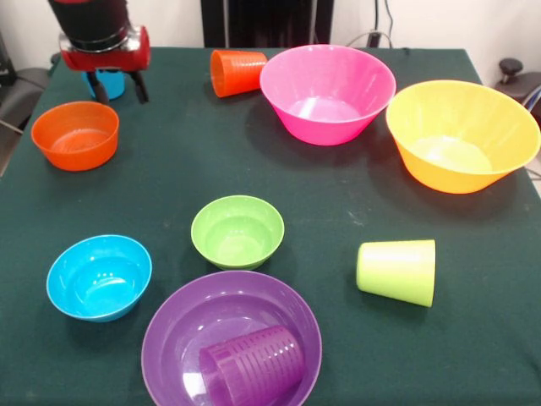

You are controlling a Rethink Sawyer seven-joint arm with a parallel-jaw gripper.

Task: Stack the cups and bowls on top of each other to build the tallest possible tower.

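Note:
My gripper point(118, 89) hangs at the table's far left with its fingers apart. A blue cup point(110, 83) shows just behind them, partly hidden; I cannot tell whether they touch it. An orange cup point(237, 72) lies on its side next to the large pink bowl point(327, 93). The large yellow bowl point(461, 135) is at the right. The small orange bowl point(76, 135) sits below the gripper. The small green bowl point(237, 230) and small blue bowl point(99, 277) sit nearer the camera. A purple cup point(252, 368) lies in the wide purple bowl point(169, 321). A lime green cup point(397, 271) lies on its side. Only the purple cup and bowl are stacked.
All things rest on a dark green cloth-covered table point(338, 203). The robot's black pedestal point(266, 21) stands at the far edge. Cables and a dark object point(516, 76) sit off the table's far right corner.

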